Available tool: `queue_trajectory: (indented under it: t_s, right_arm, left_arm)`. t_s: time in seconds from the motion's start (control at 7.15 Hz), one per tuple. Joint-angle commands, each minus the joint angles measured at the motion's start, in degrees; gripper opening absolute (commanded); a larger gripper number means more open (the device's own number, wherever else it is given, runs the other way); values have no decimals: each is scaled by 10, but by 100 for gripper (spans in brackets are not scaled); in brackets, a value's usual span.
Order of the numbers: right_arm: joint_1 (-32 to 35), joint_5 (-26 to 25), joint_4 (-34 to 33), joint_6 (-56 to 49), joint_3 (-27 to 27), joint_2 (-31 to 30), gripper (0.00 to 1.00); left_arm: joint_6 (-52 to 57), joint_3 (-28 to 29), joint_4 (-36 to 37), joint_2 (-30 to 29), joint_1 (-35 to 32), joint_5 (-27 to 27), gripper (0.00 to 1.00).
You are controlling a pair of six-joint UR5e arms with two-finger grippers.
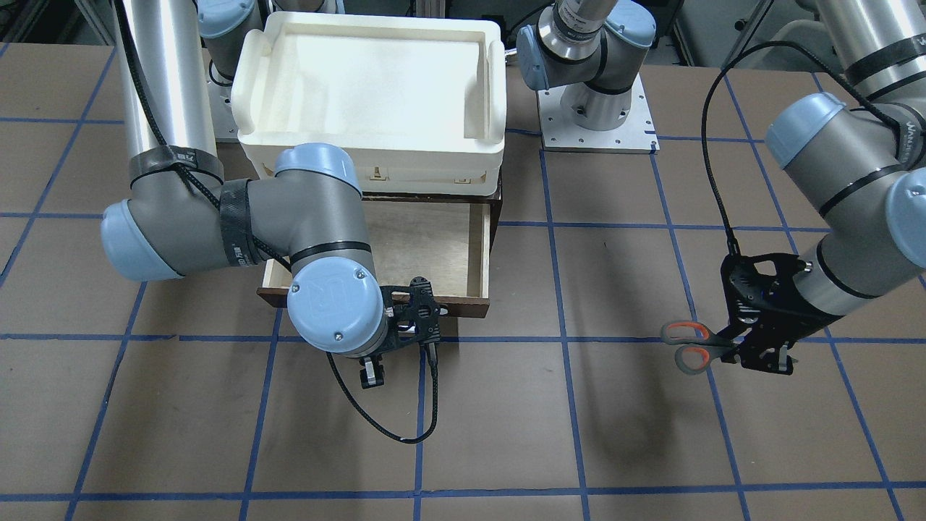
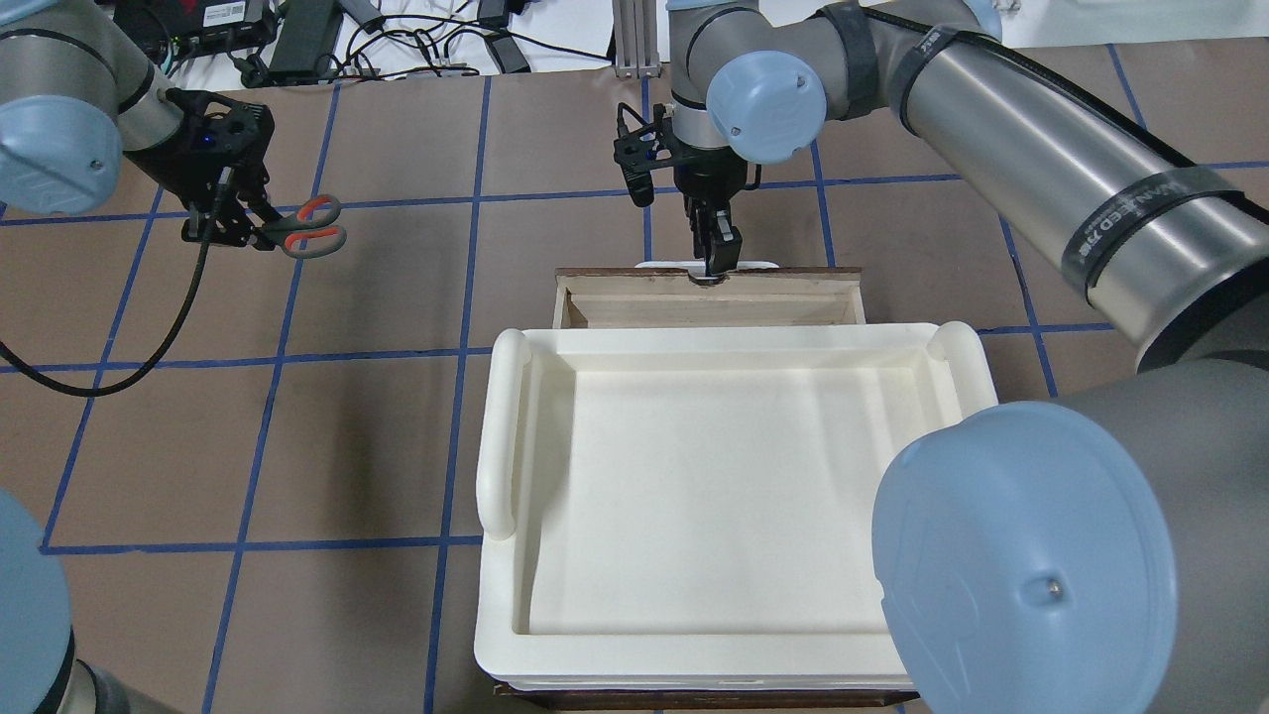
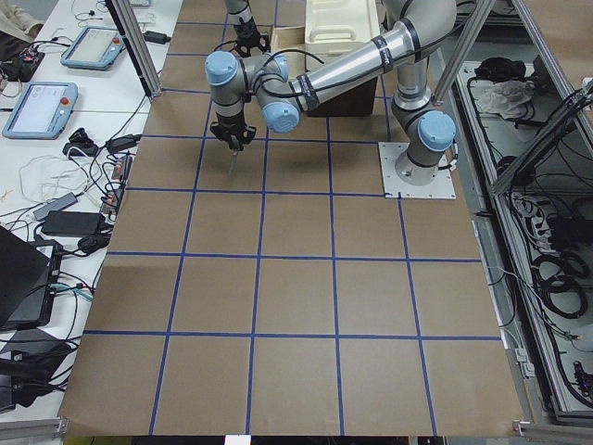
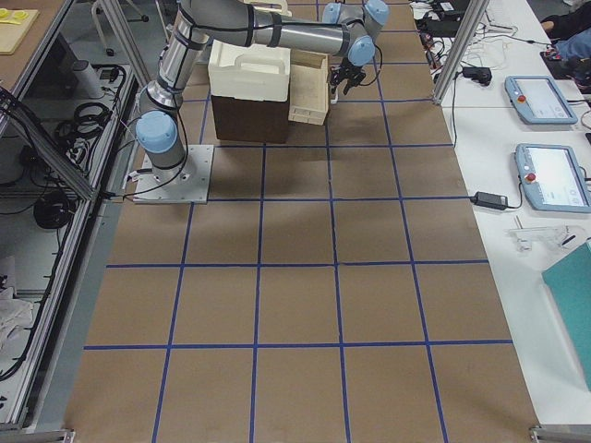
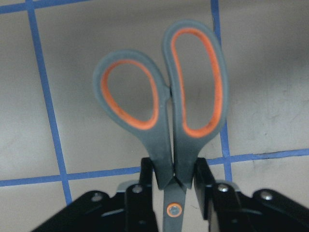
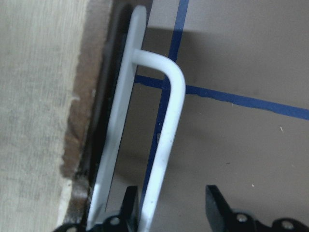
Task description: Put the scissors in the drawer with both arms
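The scissors [image 1: 687,346], with grey loops lined in orange, hang in my left gripper [image 1: 759,354] above the table, well to the side of the drawer. In the left wrist view the fingers [image 5: 147,179] clamp the scissors [image 5: 164,106] near the pivot, loops pointing away. They also show in the overhead view [image 2: 312,226]. The dark brown drawer [image 1: 481,250] is pulled open and its pale plywood inside is bare. My right gripper [image 2: 716,260] is at the drawer front. In the right wrist view its fingers [image 6: 215,210] are apart around the white bar handle [image 6: 166,125].
A cream-white plastic tray [image 1: 376,25] sits on top of the drawer's cabinet, behind the open drawer. My right arm's wrist [image 1: 318,217] hangs over the drawer's left part in the front view. Brown table with blue grid lines [image 1: 564,405] lies between the two grippers.
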Motion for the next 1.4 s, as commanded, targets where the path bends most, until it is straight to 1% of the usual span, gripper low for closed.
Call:
queue_trajectory:
  t_s: [0.0, 0.56, 0.7, 0.84, 0.98, 1.12, 1.26]
  right_arm:
    - [-1, -1, -4, -14, -9, 5, 55]
    - [-2, -4, -7, -31, -19, 10, 55]
    - [-2, -14, -7, -31, -19, 9, 55]
    - [-4, -14, -8, -30, -19, 10, 55]
    - [-5, -9, -15, -28, -18, 9, 64]
    - [-6, -7, -24, -24, -18, 8, 77]
    - [-7, 0, -45, -15, -18, 5, 98]
  left_arm:
    - [-7, 0, -6, 3, -10, 0, 0]
    - [-51, 0, -16, 19, -42, 1, 0]
    - [-52, 0, -19, 22, -42, 1, 0]
    - [-53, 0, -24, 25, -46, 1, 0]
    - [-65, 0, -30, 29, -51, 1, 0]
    - [-66, 0, -32, 31, -52, 1, 0]
    - [-66, 0, -32, 29, -52, 1, 0]
